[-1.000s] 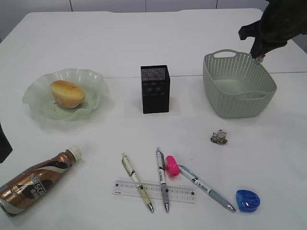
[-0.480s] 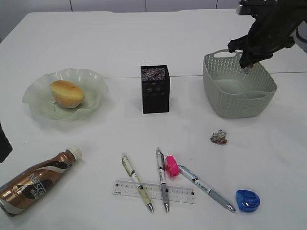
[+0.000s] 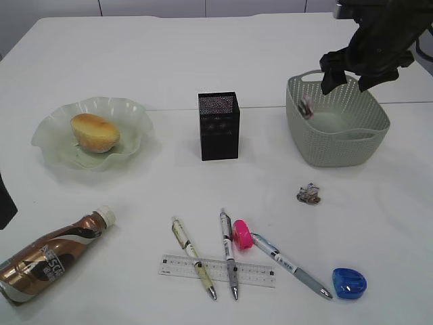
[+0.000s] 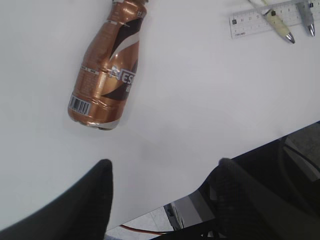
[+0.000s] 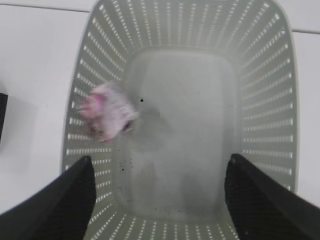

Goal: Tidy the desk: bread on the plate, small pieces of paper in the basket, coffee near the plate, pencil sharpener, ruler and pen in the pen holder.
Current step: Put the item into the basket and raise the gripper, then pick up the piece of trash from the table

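The white desk (image 3: 203,61) has a thin seam across it and a pale wall behind. On it, the bread (image 3: 95,132) lies on the plate (image 3: 135,115), the holder (image 3: 218,125) stands mid-desk, and the coffee (image 3: 51,256) lies on its side at front left. Pens and the ruler (image 3: 216,270) lie in front. The right gripper (image 3: 350,73) hangs spread above the basket (image 3: 331,145). Its wrist view shows a blurred pinkish paper wad (image 5: 107,117) loose inside, against the basket's left wall. The left wrist view shows the left gripper (image 4: 162,192) spread over bare desk near the coffee (image 4: 107,75).
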Controlling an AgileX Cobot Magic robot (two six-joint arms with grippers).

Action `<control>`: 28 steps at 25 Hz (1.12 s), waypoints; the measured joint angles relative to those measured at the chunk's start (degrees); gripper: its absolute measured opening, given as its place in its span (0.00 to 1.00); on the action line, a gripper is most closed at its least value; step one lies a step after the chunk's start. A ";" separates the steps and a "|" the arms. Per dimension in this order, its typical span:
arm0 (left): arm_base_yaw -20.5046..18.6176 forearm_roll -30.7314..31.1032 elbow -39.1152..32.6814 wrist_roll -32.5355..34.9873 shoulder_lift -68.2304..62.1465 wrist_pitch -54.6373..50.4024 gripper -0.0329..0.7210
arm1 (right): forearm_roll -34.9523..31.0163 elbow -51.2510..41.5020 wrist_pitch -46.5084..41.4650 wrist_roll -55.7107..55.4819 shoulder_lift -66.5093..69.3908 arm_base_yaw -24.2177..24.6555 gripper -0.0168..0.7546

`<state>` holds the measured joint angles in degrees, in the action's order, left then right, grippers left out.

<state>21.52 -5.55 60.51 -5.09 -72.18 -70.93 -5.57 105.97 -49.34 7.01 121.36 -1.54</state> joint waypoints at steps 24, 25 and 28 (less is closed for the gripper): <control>0.00 0.00 0.00 -0.49 0.00 0.00 0.66 | -8.55 9.01 -20.97 -0.82 0.00 -0.13 0.75; 0.00 0.00 0.00 -0.68 0.00 0.00 0.66 | -8.99 9.01 -20.97 -0.86 0.00 -0.13 0.75; 0.00 -0.31 0.00 -0.94 0.00 0.00 0.66 | -9.23 9.09 -21.07 -0.86 -0.53 -0.25 0.75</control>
<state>21.52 -5.86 60.51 -6.04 -72.18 -70.93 -14.79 115.06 -70.42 6.15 120.83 -1.79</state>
